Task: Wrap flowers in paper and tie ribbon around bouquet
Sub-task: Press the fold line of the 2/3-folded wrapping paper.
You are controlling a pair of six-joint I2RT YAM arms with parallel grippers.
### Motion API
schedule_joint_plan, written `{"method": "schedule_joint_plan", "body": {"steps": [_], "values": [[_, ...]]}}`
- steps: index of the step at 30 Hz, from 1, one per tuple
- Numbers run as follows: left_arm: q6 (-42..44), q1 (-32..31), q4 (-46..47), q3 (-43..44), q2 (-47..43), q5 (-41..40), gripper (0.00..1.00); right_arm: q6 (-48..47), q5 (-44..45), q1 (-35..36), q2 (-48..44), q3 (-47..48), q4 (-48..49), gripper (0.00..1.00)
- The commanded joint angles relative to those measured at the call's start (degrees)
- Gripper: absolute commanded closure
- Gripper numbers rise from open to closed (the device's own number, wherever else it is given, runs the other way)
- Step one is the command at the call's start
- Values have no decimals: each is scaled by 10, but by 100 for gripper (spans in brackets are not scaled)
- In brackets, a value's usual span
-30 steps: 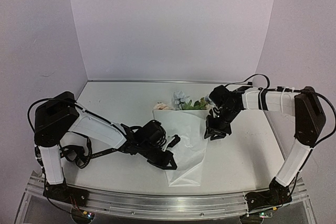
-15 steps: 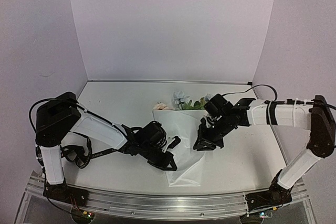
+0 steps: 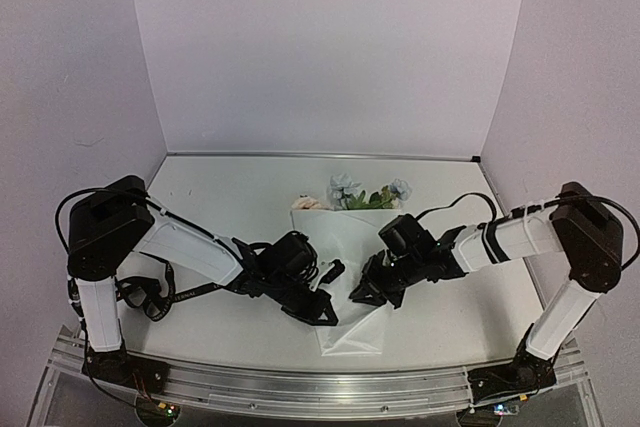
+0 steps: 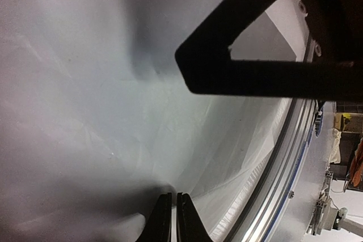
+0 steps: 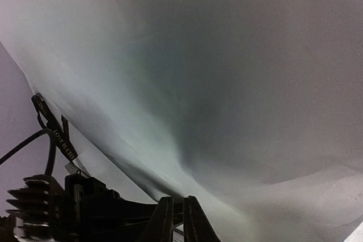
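Left jaws are sitting shut, tips pressed together with only a hairline between them, low at the left edge of the bouquet (image 3: pixel 340 242), near its narrow end. Whether any paper (image 4: pixel 85 111) is being pinched there I cannot tell. Right jaws are standing almost closed too, with a thin pale slit showing between the tips. They are resting on the white wrap from the right side, roughly halfway along the cone, and whether a fold is caught in them is not clear either. Both pairs are lying close to each other, facing across the lower half of the cone.

The bouquet is lying flat on the surface (image 3: pixel 220 197) near the middle, its narrow end pointing toward the arm bases and its wide end pointing away. The flowers (image 3: pixel 347 190) are poking out of that wide end, cream-pink and pale blue blooms with green leaves. The ribbon (image 5: pixel 55 130), black with pale lettering, is lying on the table well left of the paper, close to the left forearm. In both wrist views the creased white sheet is filling nearly the whole frame.
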Motion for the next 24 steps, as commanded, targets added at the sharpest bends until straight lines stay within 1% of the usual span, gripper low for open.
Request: {"method": "schedule_joint_plan", "body": {"steps": [1, 6, 12, 18, 24], "values": [[7, -2, 15, 6, -22, -9, 94, 63, 22, 25, 10, -48, 105, 92], [7, -2, 16, 5, -19, -10, 95, 80, 37, 39, 8, -94, 147, 93], [8, -2, 14, 2, -24, -19, 94, 85, 46, 43, -8, -134, 172, 93], [10, -1, 10, 3, -25, -19, 95, 74, 34, 43, -38, -134, 164, 93], [14, -2, 8, 3, -34, -20, 95, 39, 22, 52, -72, -113, 111, 92]]}}
